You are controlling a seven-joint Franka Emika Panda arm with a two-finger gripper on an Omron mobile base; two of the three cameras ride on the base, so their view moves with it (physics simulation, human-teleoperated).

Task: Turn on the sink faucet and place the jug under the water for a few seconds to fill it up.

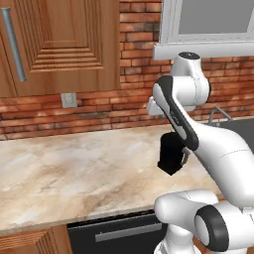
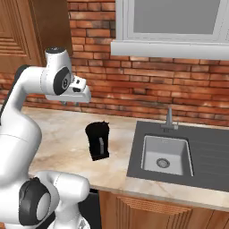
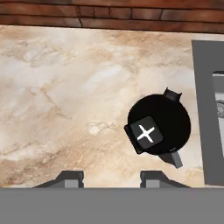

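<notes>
Marble counter (image 2: 62,147) under red brick wall (image 2: 147,85); jug (image 2: 98,140) upright beside sink (image 2: 166,154); hand (image 3: 109,177) open, empty, above.

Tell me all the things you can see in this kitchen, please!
Jug: one, black, upright on the counter left of the sink.
Sink: one, light grey basin with a round drain, in a dark grey surround.
Faucet: one, grey, behind the sink; no water running.
Counter: one, beige marble.
Wall: one, red brick, behind the counter.
Window: one, white frame, above the sink.
Cabinet: one, brown wood with a grey handle, upper left.
Outlet: one, grey, on the wall.
Arm: one, white with dark joints.
Gripper: one, dark tips apart, above the counter beside the jug, holding nothing.
</notes>
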